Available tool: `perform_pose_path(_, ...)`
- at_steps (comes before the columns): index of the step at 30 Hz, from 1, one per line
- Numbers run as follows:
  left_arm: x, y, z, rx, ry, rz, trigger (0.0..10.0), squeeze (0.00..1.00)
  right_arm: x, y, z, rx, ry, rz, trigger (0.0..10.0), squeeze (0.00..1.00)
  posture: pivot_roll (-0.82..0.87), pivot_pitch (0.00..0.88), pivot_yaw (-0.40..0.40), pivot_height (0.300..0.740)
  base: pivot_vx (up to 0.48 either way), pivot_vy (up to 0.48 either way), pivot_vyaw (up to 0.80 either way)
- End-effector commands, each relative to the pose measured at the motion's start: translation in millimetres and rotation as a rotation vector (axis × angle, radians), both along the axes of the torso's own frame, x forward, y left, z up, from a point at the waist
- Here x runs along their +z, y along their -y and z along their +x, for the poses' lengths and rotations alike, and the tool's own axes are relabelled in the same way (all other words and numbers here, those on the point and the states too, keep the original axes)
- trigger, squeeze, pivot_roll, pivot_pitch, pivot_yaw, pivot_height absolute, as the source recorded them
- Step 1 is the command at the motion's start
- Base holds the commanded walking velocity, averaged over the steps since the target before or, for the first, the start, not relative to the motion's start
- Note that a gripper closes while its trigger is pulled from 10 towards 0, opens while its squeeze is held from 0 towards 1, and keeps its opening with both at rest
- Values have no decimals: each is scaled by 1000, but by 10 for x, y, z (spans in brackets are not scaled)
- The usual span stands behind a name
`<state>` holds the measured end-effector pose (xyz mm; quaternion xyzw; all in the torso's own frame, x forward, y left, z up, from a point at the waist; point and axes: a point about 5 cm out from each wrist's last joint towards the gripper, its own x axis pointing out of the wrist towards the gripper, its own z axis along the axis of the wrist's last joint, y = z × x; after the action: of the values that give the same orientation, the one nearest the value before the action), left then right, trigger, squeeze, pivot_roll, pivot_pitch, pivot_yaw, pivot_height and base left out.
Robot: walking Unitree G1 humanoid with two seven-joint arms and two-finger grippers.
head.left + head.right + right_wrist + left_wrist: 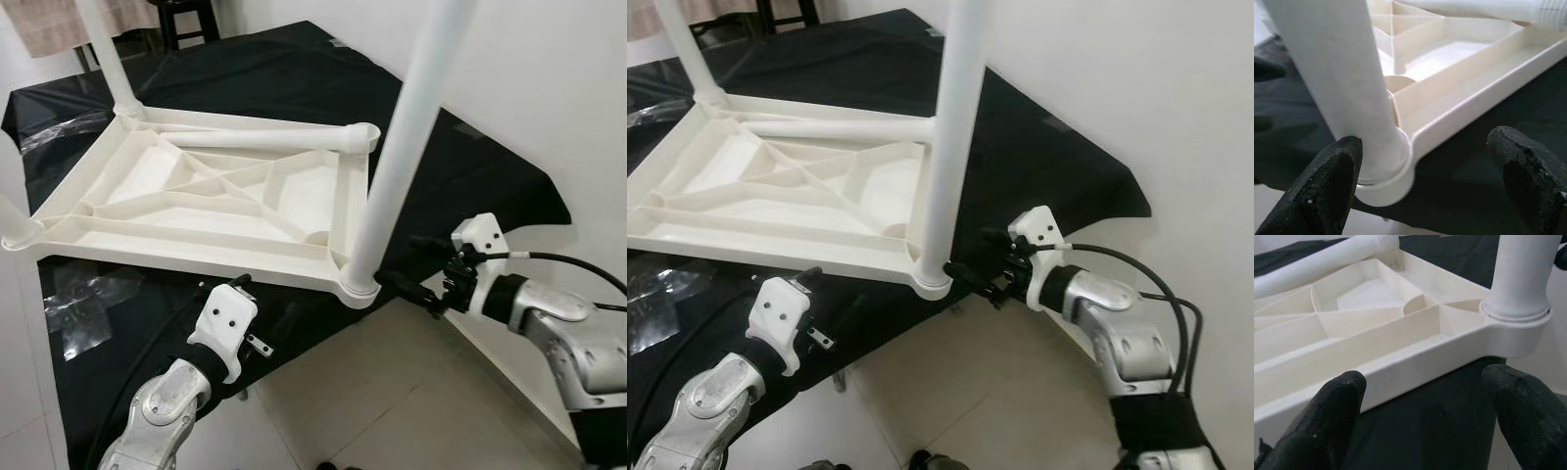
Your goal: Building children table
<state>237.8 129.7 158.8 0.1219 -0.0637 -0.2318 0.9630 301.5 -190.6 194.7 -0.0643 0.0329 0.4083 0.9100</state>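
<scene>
Counting what lies before me: one white tabletop (196, 196), upside down with its ribbed underside up, resting on a table draped in black cloth (294, 69); three legs standing in its corner sockets, namely the near leg (402, 147) by my right arm, a far leg (108, 59) at the far left corner, and a stub of a third leg (15, 227) at the near left corner; and one loose leg (265, 139) lying flat along the tabletop's far side, its threaded end at the fourth, far right corner. The tabletop's near right corner juts past the table's near edge, over the tiled floor (392, 392). My right gripper (423, 286) reaches in from the right, arm bent at the elbow, its fingers (1332, 186) spread wide and released, one of them just beside the base of the near leg at its socket. My left gripper (240, 284) comes up from below the near edge, forearm angled upward, its fingers (1327, 421) also parted and holding nothing, pointed at the tabletop's near rim.
</scene>
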Motion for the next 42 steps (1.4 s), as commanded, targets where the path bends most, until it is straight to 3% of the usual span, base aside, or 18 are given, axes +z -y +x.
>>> perform_pose_path(1,-12,-37,-30,14,-6,29,10000,0,94,-257,-18,147,30,51,10000,0,75,231,-65,740,0,0,0)
perform_pose_path(3,-12,-37,-30,14,-6,29,10000,0,94,-257,-18,147,30,51,10000,0,75,231,-65,740,0,0,0)
perform_pose_path(7,-10,-41,-34,19,-5,35,10000,0,91,-442,-18,239,35,58,10000,0,84,230,-66,740,0,0,0)
perform_pose_path(10,0,-69,-31,33,1,48,10000,0,114,-735,45,324,60,66,10000,0,97,230,-68,740,0,0,0)
perform_pose_path(13,7,-102,-26,49,6,58,10000,0,126,-910,44,373,71,69,10000,0,104,231,-69,740,0,0,0)
perform_pose_path(15,21,-147,-22,70,13,69,10000,0,138,-1128,-26,462,82,73,10000,0,108,232,-70,740,0,0,0)
perform_pose_path(16,21,-147,-22,70,13,69,10000,0,138,-1128,-26,462,82,73,10000,0,108,232,-70,740,0,0,0)
perform_pose_path(18,38,-221,-18,108,24,84,10000,0,172,-1376,-172,559,91,97,10000,0,120,235,-74,740,0,0,0)
perform_pose_path(19,38,-221,-18,108,24,84,10000,0,172,-1376,-172,559,91,97,10000,0,120,235,-74,740,0,0,0)
perform_pose_path(20,48,-262,-14,131,31,92,10000,0,196,-1504,-261,608,98,111,10000,0,124,238,-77,740,0,0,0)
perform_pose_path(25,62,-332,-9,176,40,106,10000,0,195,-1658,-378,688,102,105,10000,0,125,242,-80,740,0,0,0)
perform_pose_path(31,54,-341,-4,195,43,113,10000,0,166,-1543,-277,648,116,56,10000,0,117,245,-82,740,0,0,0)
perform_pose_path(33,46,-349,8,213,45,116,10000,0,132,-1347,-109,549,127,16,10000,0,117,242,-84,740,0,0,0)
perform_pose_path(37,39,-420,17,273,43,107,10000,0,104,-1061,68,413,124,-19,10000,0,119,241,-86,740,0,0,0)
perform_pose_path(39,38,-447,17,294,41,103,10000,0,101,-991,96,383,120,-24,10000,0,119,241,-86,740,0,0,0)
perform_pose_path(42,26,-576,-4,381,30,62,10000,0,65,-691,112,320,80,-32,10000,0,118,241,-90,740,0,0,0)
